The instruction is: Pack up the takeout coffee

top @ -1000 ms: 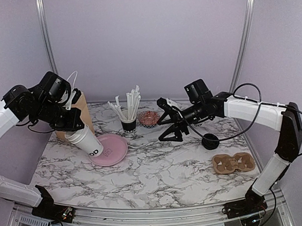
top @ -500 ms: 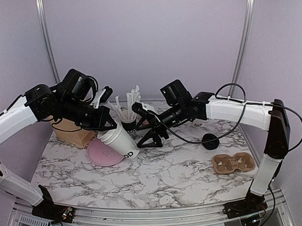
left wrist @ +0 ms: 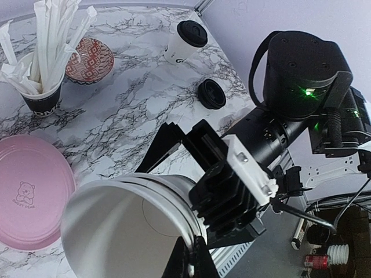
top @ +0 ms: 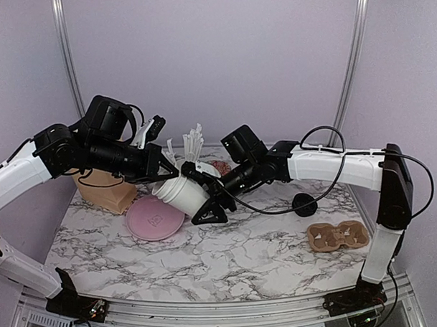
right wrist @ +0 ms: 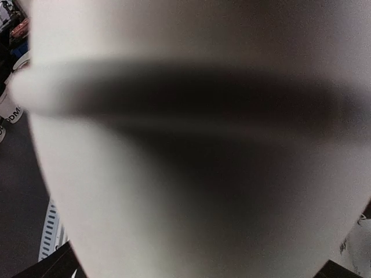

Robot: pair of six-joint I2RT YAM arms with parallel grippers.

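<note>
- Left gripper (top: 164, 178) clamped on the lidless cup (top: 184, 195), tilted in mid-air. Right gripper (top: 206, 207) has its jaws apart around it.
- Takeout coffee (left wrist: 181, 45) sits at the back of the bench (top: 229, 256), well apart from both grippers.
- Risk: the left gripper releases early and the cup drops.
- Versus 0.5 s ago: cup lifted, right gripper closer.

Pink plate (top: 154, 218), straw cup (left wrist: 40, 103), patterned bowl (left wrist: 88, 59), cardboard carrier (top: 338, 236)

Soft, even lighting with faint shadows; right wrist view is mostly out of focus.
</note>
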